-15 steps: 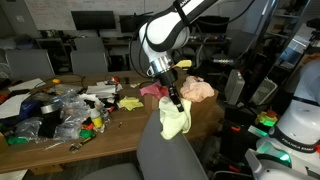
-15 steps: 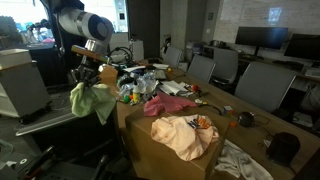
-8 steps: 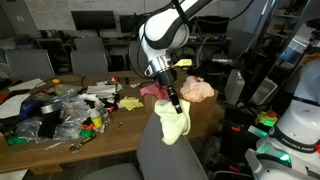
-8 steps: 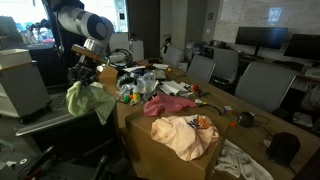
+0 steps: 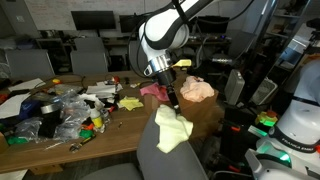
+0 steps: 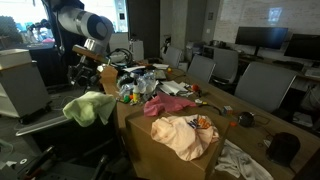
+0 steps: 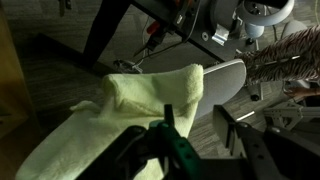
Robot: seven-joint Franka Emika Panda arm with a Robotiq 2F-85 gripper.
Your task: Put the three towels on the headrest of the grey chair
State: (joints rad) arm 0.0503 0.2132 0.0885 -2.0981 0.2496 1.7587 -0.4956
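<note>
Pale yellow soft towel (image 5: 172,130) lies draped over the broad rounded grey fabric headrest (image 5: 150,158), with the black pincer (image 5: 173,101) just above it. Its jaws stand partly apart. Best to part them fully and rise straight up, so nothing drags the cloth off, before going for the pink towel (image 5: 152,90) or the peach-orange towel (image 5: 198,88).
</note>
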